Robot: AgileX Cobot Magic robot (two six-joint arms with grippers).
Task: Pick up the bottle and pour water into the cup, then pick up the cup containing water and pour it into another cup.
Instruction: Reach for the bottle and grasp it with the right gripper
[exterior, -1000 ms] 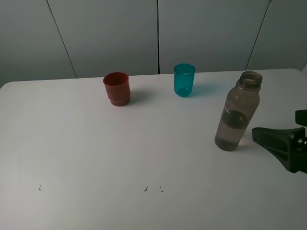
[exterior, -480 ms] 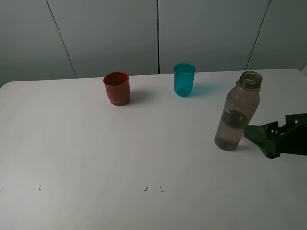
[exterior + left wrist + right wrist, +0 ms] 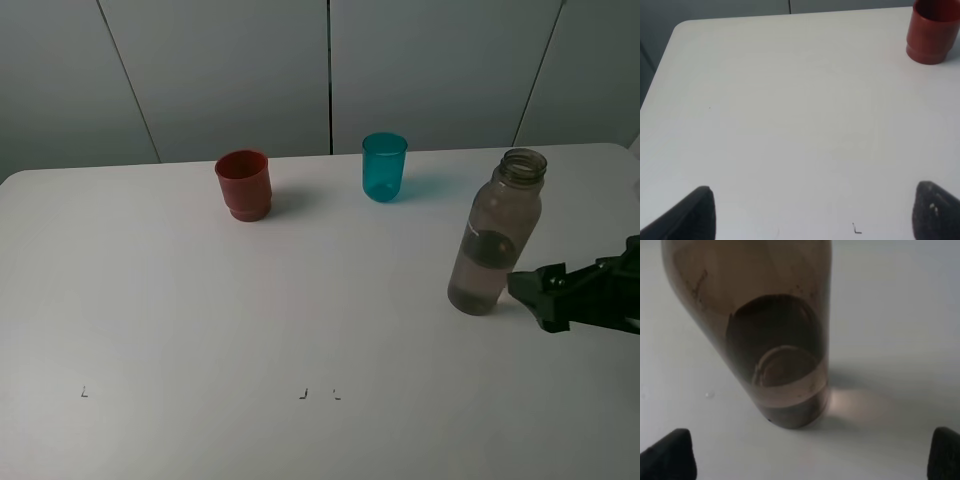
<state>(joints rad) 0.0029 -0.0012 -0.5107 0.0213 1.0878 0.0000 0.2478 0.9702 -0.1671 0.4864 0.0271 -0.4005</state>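
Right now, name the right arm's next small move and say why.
Probably ease the right gripper forward until its open jaws straddle the lower part of the bottle. The bottle stands upright just ahead of the fingertips, not yet between them, so closing now would likely grasp nothing.

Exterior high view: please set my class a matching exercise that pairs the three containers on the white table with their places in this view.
Column 1
1. tall smoky grey-brown clear plastic bottle
2. small translucent teal plastic tumbler
3. small opaque red-brown plastic cup

Column 2
A. leftmost of the three
B. rightmost, nearest the camera
C. between the other two, left to right

Pairs: 1-B, 2-C, 3-A
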